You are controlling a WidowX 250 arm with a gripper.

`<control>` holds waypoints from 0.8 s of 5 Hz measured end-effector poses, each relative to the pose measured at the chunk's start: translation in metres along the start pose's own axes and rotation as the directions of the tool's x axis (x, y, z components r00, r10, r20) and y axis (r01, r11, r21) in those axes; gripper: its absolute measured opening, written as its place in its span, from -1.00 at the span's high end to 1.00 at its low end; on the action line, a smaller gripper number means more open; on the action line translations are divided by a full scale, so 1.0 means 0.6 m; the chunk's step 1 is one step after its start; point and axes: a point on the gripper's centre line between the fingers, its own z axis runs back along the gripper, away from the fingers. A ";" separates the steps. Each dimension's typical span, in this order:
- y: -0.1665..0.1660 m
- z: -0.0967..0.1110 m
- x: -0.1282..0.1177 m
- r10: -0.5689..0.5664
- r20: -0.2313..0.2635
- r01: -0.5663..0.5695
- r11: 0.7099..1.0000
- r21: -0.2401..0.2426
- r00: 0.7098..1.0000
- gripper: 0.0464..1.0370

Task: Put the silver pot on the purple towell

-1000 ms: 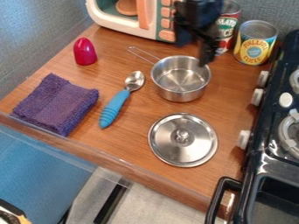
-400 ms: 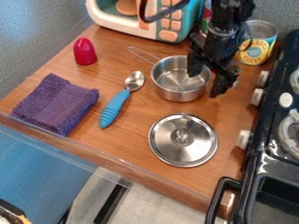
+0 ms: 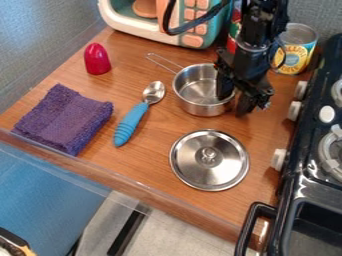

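The black gripper hangs over the right side of the silver pot, its fingers apart on either side of the rim, one inside the pot and the other outside. The silver pot stands upright on the wooden counter, its wire handle pointing to the upper left; the gripper hides its right rim. Folded, the purple towel lies at the counter's left, well apart from the pot.
Between towel and pot lies a blue-handled spoon. A silver lid is in front of the pot. Behind are a toy microwave, a red object and cans; a stove borders the right.
From the top edge, the gripper has come down and forward to the pot's right rim, lowering a little further since the middle frame. The pot and towel have not moved.
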 end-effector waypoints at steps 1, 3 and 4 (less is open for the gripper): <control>-0.001 0.001 0.002 0.001 0.009 -0.001 1.000 -0.003 1.000 0.39; 0.003 0.007 0.006 0.036 0.027 -0.036 0.999 0.005 0.999 0.93; -0.003 0.017 0.005 0.083 0.004 -0.083 0.996 0.041 0.997 0.93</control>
